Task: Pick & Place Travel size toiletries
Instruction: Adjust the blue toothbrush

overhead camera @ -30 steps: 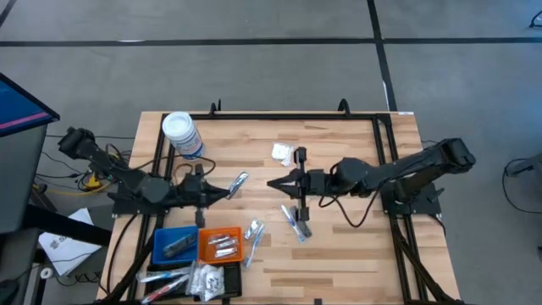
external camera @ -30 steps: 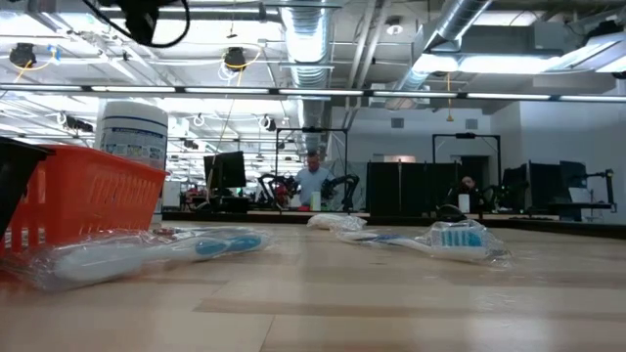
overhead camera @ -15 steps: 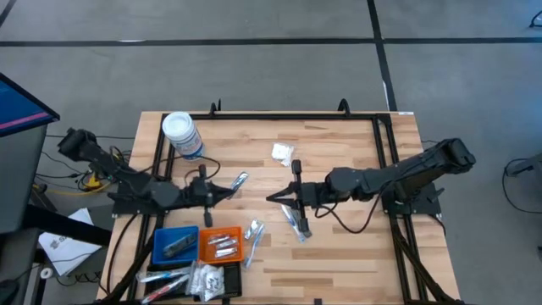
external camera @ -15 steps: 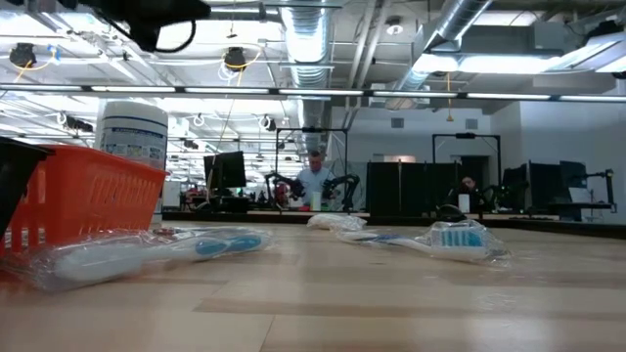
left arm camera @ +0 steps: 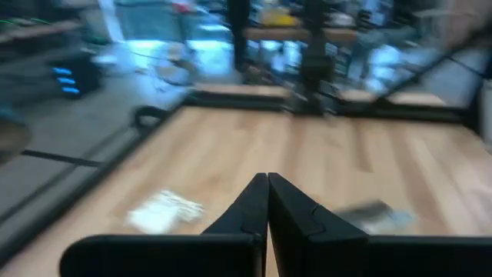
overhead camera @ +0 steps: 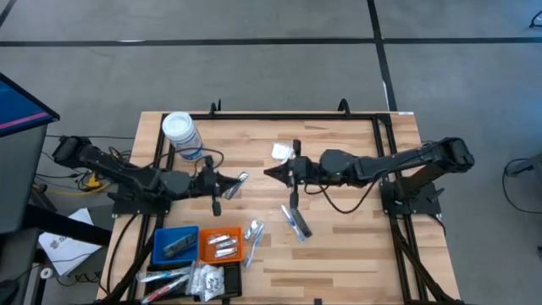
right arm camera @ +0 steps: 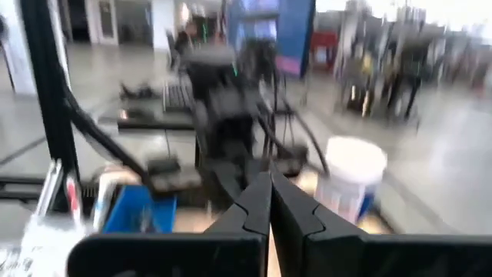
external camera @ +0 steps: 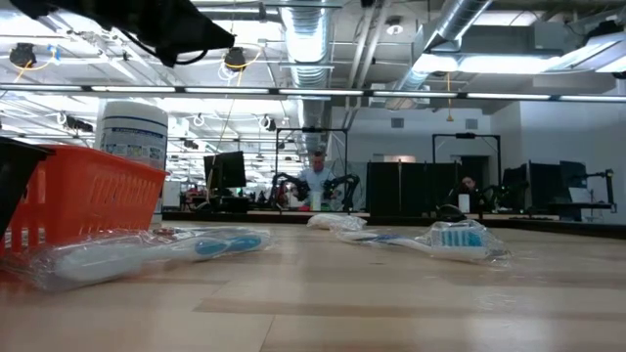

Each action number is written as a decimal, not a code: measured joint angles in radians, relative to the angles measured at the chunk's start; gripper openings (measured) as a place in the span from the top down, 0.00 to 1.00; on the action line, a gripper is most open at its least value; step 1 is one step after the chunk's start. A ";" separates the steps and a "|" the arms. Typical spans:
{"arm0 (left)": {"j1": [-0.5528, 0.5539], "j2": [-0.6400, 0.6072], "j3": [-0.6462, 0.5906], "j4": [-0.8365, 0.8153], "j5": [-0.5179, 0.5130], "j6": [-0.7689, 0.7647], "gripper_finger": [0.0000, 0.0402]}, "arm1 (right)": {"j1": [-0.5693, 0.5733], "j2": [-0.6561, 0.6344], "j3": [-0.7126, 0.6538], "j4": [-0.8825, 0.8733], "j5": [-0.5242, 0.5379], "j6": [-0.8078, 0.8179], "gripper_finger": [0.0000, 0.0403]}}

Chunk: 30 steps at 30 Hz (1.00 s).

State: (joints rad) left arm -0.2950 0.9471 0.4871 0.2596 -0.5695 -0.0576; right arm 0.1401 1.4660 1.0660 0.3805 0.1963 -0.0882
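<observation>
Travel size toiletries lie loose on the wooden table (overhead camera: 339, 246): a silvery tube (overhead camera: 240, 180), a white packet (overhead camera: 282, 152), slim wrapped white-and-blue toothbrushes (overhead camera: 295, 222) and another wrapped piece (overhead camera: 253, 230). In the low view two wrapped items (external camera: 210, 242) (external camera: 452, 238) rest flat on the tabletop. My left gripper (overhead camera: 229, 183) (left arm camera: 267, 183) is shut and empty, raised just left of the silvery tube. My right gripper (overhead camera: 269, 173) (right arm camera: 270, 183) is shut and empty, raised near the white packet and pointing toward the left arm.
A white-lidded jar (overhead camera: 180, 135) stands at the far left. Blue (overhead camera: 175, 243), orange (overhead camera: 220, 246) and black (overhead camera: 213, 280) trays sit at the near left, holding small items. More wrapped pieces (overhead camera: 165, 276) lie by the near edge. Bare wood lies at the right.
My left gripper has swung toward the table's far edge, closer to the silvery tube, and stays shut. My right gripper first dipped toward the near edge, then swung toward the far edge near the white packet, also staying shut. The toiletries have not moved.
</observation>
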 joint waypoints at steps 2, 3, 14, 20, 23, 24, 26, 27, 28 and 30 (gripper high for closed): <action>0.014 0.023 0.000 -0.009 0.074 -0.013 1.00 | 0.002 0.000 0.000 -0.100 0.000 0.043 1.00; 0.021 0.041 0.000 -0.013 0.102 -0.027 1.00 | 0.009 0.001 0.000 -0.151 0.000 0.057 1.00; 0.084 0.548 0.236 -0.009 0.344 -0.050 1.00 | 0.247 0.096 -0.009 -0.717 0.463 0.426 1.00; 0.083 0.822 0.451 -0.009 0.366 -0.028 1.00 | 0.367 0.183 -0.010 -0.993 0.707 0.741 1.00; 0.082 0.900 0.523 -0.012 0.374 -0.025 1.00 | 0.394 0.194 -0.009 -1.113 0.729 0.925 1.00; 0.082 0.920 0.546 -0.012 0.389 -0.025 1.00 | 0.402 0.194 -0.010 -1.149 0.717 0.979 1.00; 0.083 0.949 0.579 -0.008 0.429 -0.025 1.00 | 0.420 0.193 -0.027 -1.154 0.693 1.040 1.00; 0.086 0.965 0.597 -0.009 0.449 -0.025 1.00 | 0.426 0.193 -0.044 -1.136 0.680 1.050 1.00; 0.088 0.985 0.618 -0.008 0.475 -0.025 1.00 | 0.432 0.193 -0.062 -1.109 0.662 1.053 1.00; 0.089 1.013 0.650 -0.028 0.505 -0.025 1.00 | 0.436 0.190 -0.096 -1.038 0.609 1.039 1.00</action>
State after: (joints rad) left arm -0.2062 1.9599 1.1368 0.2320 -0.0643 -0.0827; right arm 0.5765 1.6560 0.9701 -0.6572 0.8058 0.9504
